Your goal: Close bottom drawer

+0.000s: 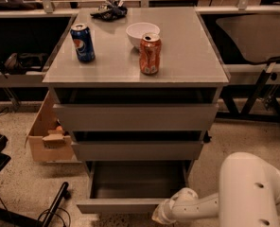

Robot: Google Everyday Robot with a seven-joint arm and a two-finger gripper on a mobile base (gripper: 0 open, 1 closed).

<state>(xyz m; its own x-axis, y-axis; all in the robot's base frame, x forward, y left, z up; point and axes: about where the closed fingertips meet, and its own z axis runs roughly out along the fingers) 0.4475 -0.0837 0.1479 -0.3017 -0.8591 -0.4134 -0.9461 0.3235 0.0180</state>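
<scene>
The bottom drawer of the grey cabinet is seen pulled well out, at about 6 o'clock in the view, with its slim front panel nearest the camera and its long grey tray laid open behind it. The middle drawer and the top drawer above it are each found drawn out a little, with a dark gap shown over each front.

The gripper is placed low at 5 o'clock, just beside the right end of the bottom drawer's front panel and possibly touching it, though contact cannot be made out. Whether the gripper is spread or closed cannot be told. The white arm is seen behind it at 4 o'clock.

On the cabinet top, a blue can is stood at 10 o'clock, an orange can near the middle, and a white bowl just behind the orange can at 12 o'clock. A dark bundle is laid at the back edge. An open cardboard box is set on the floor at 9 o'clock of the cabinet.
</scene>
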